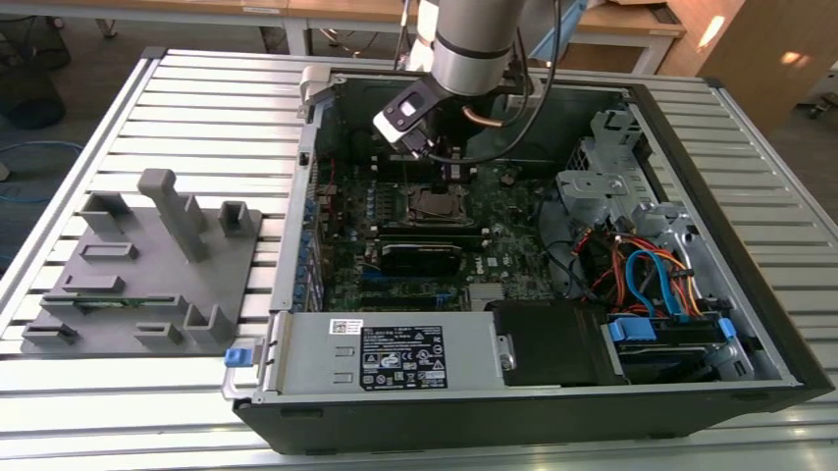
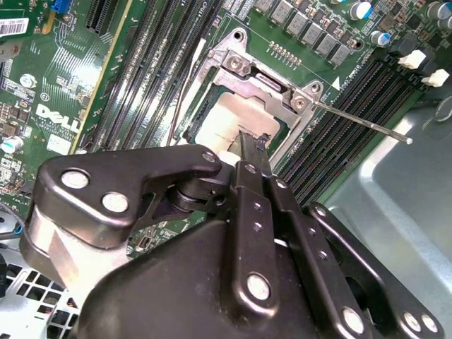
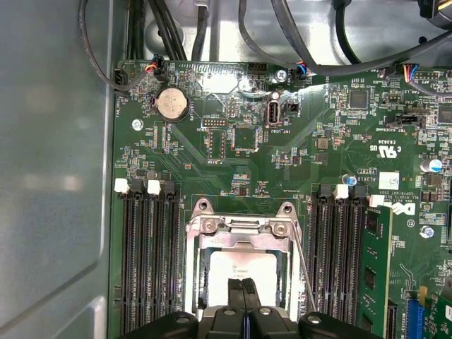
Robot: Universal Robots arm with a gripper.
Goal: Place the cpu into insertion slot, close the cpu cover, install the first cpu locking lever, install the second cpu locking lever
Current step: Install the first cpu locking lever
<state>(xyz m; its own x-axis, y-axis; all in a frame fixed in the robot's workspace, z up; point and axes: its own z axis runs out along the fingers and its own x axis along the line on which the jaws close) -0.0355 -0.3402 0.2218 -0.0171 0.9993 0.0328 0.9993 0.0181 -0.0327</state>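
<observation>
The fingers [image 3: 237, 300], closed together and empty, point at the cpu [image 3: 240, 265] framed by the cpu cover [image 3: 240, 227], probably to press it flat; one locking lever [image 2: 360, 121] stands free.

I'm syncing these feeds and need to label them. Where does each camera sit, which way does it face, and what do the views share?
Exterior view: off the arm, raised, looking down into the open case; shows the arm above the motherboard.
First wrist view: on the wrist, facing squarely down at the motherboard; shut fingers show over the cpu.
Second wrist view: on the wrist, looking slantwise along the gripper, whose black body is in the foreground.
Shared: both wrist views show the cpu, cover and fingers.
</observation>
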